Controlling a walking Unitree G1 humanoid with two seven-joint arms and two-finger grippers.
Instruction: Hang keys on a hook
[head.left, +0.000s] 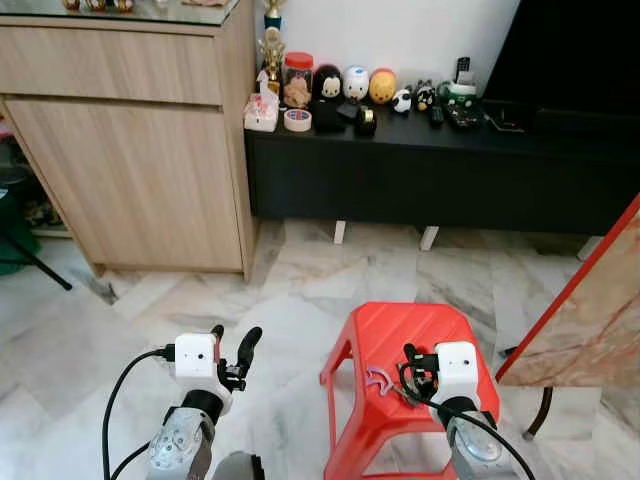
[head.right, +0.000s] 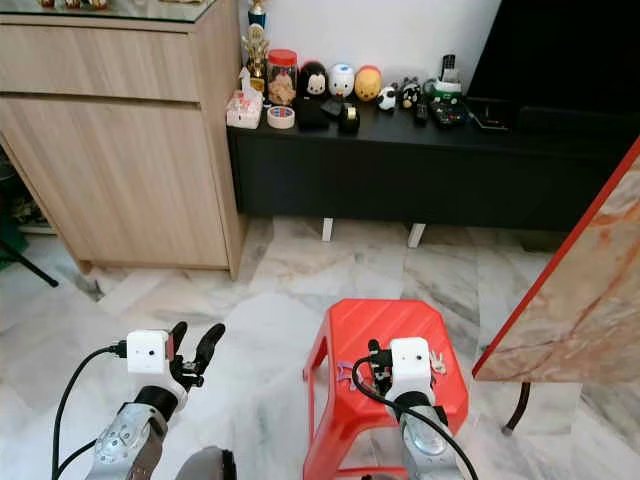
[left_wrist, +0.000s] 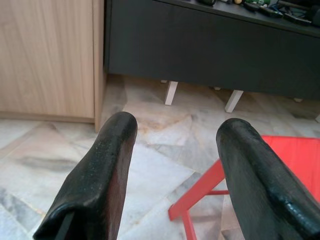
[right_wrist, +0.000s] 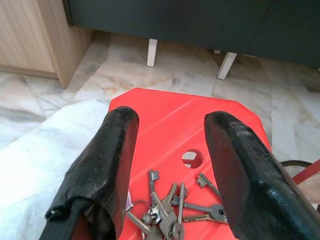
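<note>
The bunch of keys (right_wrist: 167, 212) lies on the red stool (right_wrist: 170, 115) directly beneath the right claw (right_wrist: 170, 150), spread wide; the left claw (left_wrist: 172, 165), also spread, hovers well aside.

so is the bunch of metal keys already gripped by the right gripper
No, the bunch of metal keys lies on the red plastic stool between the open right gripper fingers.

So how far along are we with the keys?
Early. Nothing is hung yet: the keys lie loose on the red stool. In hand: the right gripper hovers open just above them, not gripping. The left gripper is open off to the side. Left: grasp, lift, find a hook and hang them.
</note>
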